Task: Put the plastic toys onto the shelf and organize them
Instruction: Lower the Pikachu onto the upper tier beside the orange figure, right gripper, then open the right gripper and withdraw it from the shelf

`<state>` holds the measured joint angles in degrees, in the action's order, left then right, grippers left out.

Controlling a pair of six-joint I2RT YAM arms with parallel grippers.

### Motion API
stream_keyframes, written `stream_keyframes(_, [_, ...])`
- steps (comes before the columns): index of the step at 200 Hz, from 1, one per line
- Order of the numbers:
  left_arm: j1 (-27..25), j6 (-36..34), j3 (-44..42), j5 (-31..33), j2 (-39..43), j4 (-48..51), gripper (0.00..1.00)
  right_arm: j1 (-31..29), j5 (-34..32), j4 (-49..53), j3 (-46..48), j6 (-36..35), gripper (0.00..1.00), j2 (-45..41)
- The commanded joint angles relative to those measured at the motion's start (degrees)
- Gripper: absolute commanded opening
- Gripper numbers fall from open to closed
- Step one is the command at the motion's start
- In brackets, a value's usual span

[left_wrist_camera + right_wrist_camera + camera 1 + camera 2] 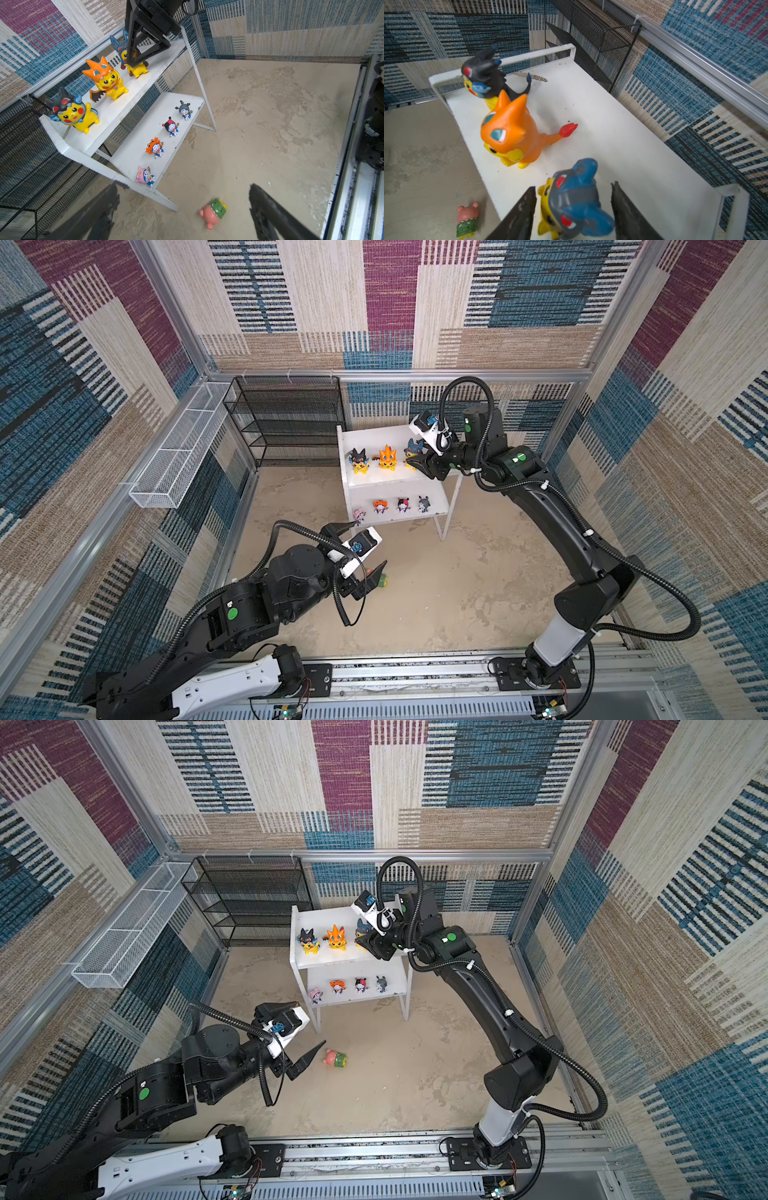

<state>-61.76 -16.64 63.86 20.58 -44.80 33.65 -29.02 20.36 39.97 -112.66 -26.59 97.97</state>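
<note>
Fingers (521, 216) of the right gripper (573, 186) stand spread on either side of the blue-hooded toy (577, 199), with bare board showing beside one of them. That toy stands at the right end of the upper board of the shelf (623, 145), with the orange-hooded toy (508, 133) and black-hooded toy (483, 72) further left. The wrist bends left off a long forearm reaching far from the near right. The left gripper (185, 185) gapes wide, high over the floor (270, 124), by the pink-and-green toy (214, 212) lying on its side; that arm is folded at the elbow. Four tiny toys (154, 147) line the lower board.
</note>
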Motion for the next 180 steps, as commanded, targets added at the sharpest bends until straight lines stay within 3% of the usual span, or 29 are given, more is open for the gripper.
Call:
stream_keyframes(1, [0.1, -1.0, 0.0, -0.4, 0.1, -1.7, 0.99, -0.1, -0.6, -0.8, -0.8, -0.4, 0.62, 0.1])
stream_keyframes(106, [0.2, 1.2, 0.9, 4.0, -0.1, -0.8, 0.99, -0.1, -2.6, -1.2, -0.6, -0.3, 0.78, -3.0])
stream_keyframes(140, [0.2, 5.6, -0.4, 6.8, 1.2, 2.3, 0.99, -0.1, -4.0, -2.3, 2.1, -0.2, 0.86, -7.1])
stream_keyframes(180, [0.1, 13.3, -3.9, 5.8, 3.4, 8.5, 0.99, -0.1, -5.8, -4.0, 9.0, 1.7, 0.93, -16.3])
